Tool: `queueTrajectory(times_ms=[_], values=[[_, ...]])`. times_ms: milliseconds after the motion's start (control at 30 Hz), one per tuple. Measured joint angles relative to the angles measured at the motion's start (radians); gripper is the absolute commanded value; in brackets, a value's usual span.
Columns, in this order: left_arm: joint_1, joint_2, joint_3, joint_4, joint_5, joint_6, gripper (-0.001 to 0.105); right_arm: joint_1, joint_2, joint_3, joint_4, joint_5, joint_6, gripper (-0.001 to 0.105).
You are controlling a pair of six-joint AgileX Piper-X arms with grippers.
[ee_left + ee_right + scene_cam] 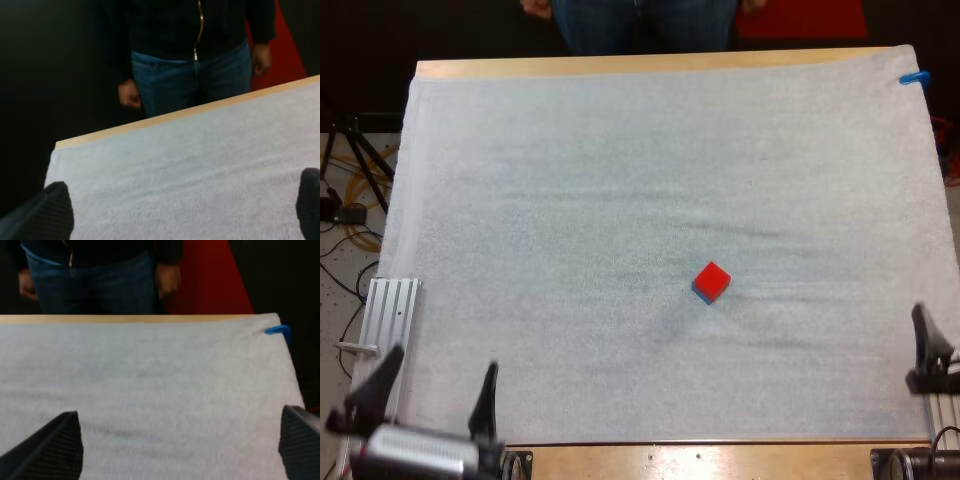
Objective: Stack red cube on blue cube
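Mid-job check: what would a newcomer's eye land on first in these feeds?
The red cube stands out on the white mat, right of centre, a sliver of the blue cube showing under its near-left edge, so it seems stacked. A person in jeans stands at the far side of the table. The left arm and right arm sit at the near edge, jaws open, away from the cubes.
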Motion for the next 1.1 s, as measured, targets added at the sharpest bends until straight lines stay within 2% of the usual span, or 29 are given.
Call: queueTrajectory(times_ms=[167,333,467,600,767,933,1100], values=[[0.000,-0.030,-0.005,0.086,0.000,0.006,0.087,0.000,-0.115,0.025,0.063,0.000,0.007,0.078],[0.000,-0.030,-0.008,0.235,-0.003,0.014,0.087,0.000,-0.162,0.032,0.088,0.000,0.014,0.078],[0.001,-0.030,0.004,0.227,-0.003,0.021,0.087,0.000,-0.162,0.031,0.063,-0.007,0.007,0.078],[0.001,-0.030,0.031,0.166,-0.004,0.023,0.087,0.000,-0.162,0.035,0.027,-0.007,-0.010,0.078],[0.001,-0.028,0.118,0.060,-0.007,0.025,0.087,0.000,-0.165,0.099,0.016,-0.012,-0.020,0.078],[0.001,-0.028,0.254,-0.044,-0.007,0.027,0.087,0.000,-0.165,0.187,-0.009,-0.014,0.020,0.078],[0.001,-0.027,0.352,-0.081,-0.007,0.007,0.087,0.000,-0.165,0.242,-0.008,-0.014,0.024,0.078]])
